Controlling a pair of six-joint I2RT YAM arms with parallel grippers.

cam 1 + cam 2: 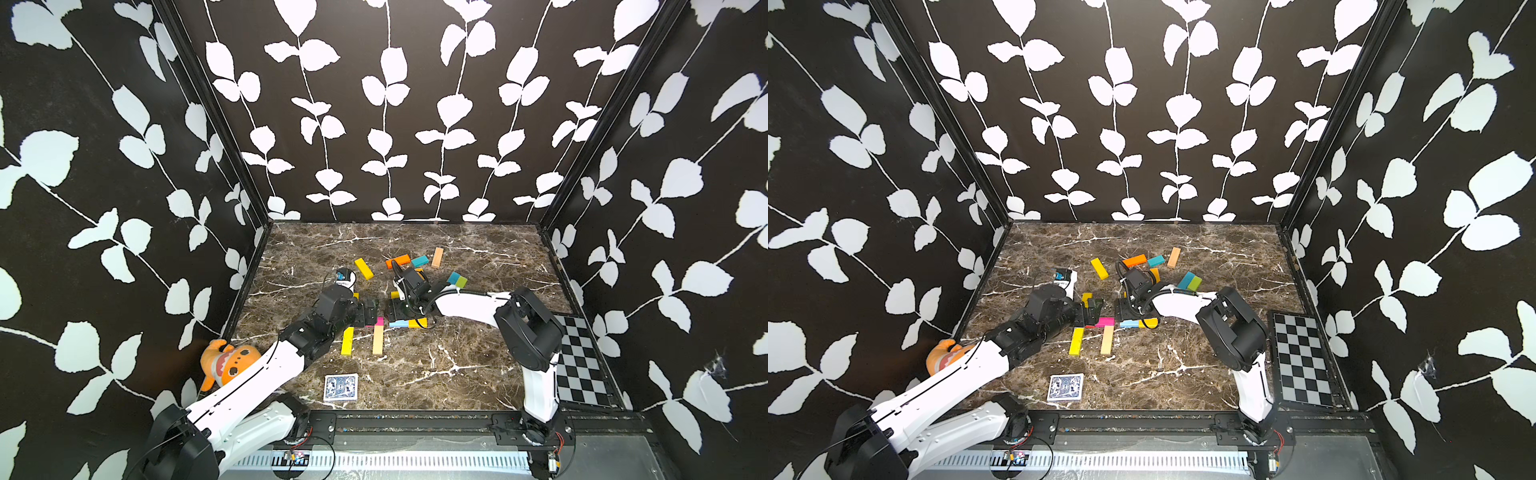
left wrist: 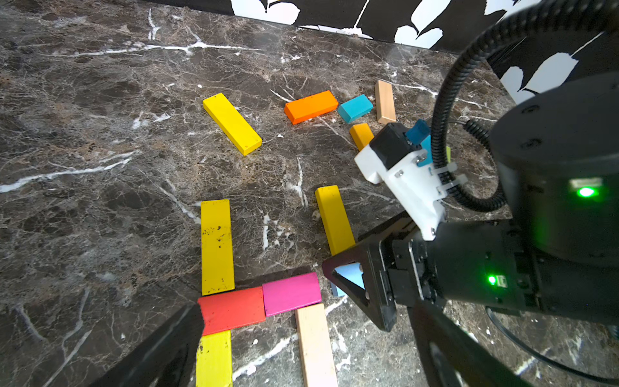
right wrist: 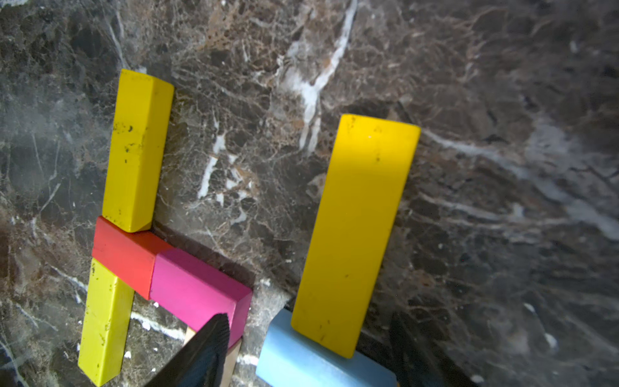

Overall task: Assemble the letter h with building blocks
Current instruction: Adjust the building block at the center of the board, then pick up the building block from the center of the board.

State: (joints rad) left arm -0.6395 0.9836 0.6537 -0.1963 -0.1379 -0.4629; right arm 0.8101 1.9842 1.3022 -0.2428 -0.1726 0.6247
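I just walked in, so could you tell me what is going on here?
Two arms are laying out the letter h in coloured blocks on the marble table. Its shape looks complete: upper yellow bar and lower yellow bar as stem, red bar and pink bar across, tan bar as leg. The left gripper hangs open over it; the right gripper straddles a spare yellow bar, grip unclear.

Left pincer (image 1: 1093,309) beside pink block (image 1: 1106,321)

- Dark marble tabletop (image 1: 457,374).
- Letter h (image 2: 234,310) lies flat near the centre: two yellow stem bars, a red and pink crossbar, a tan leg.
- Loose building blocks (image 1: 397,261) lie scattered behind it.
- Playing card (image 1: 340,387) at the front.
- Checkerboard (image 1: 579,365) along the right edge.
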